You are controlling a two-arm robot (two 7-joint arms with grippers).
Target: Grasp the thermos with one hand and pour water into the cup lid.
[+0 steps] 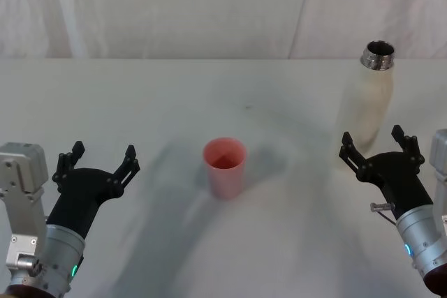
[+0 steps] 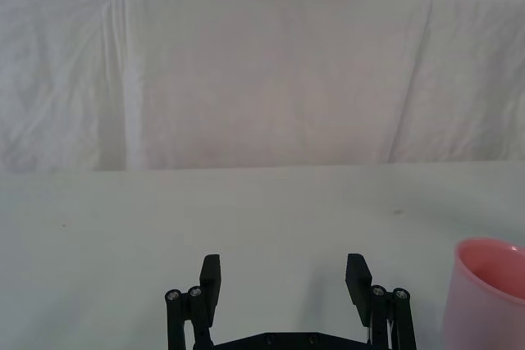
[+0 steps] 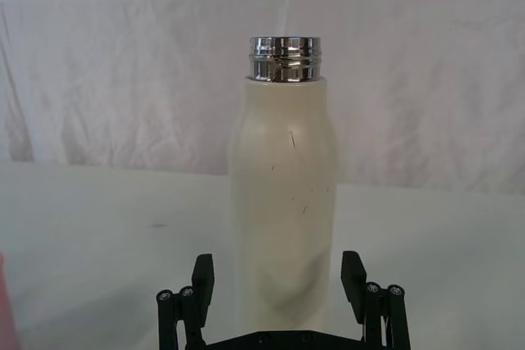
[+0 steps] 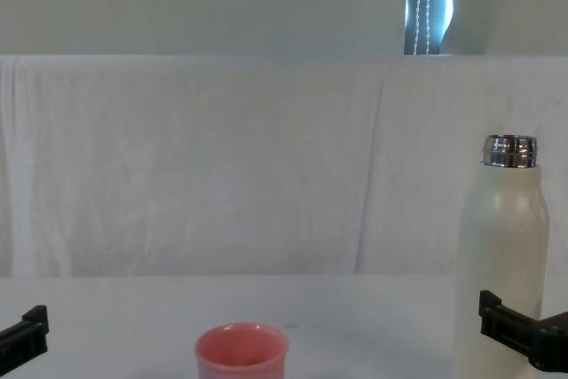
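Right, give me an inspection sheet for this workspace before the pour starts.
Surface: white table, faint dark specks, no spill seen.
Thermos: upright at the robot's right, cap off, steel neck bare.
Cup lid: upright near the table's middle, mouth up, apart from the thermos.
Clutter: nothing seen.
Left end effector: open, over the table on the robot's left, holding nothing.
Right end effector: open, just short of the thermos, fingers either side of its lower body, not closed on it.
Cables: nothing seen.
Surroundings: white cloth backdrop behind the table.
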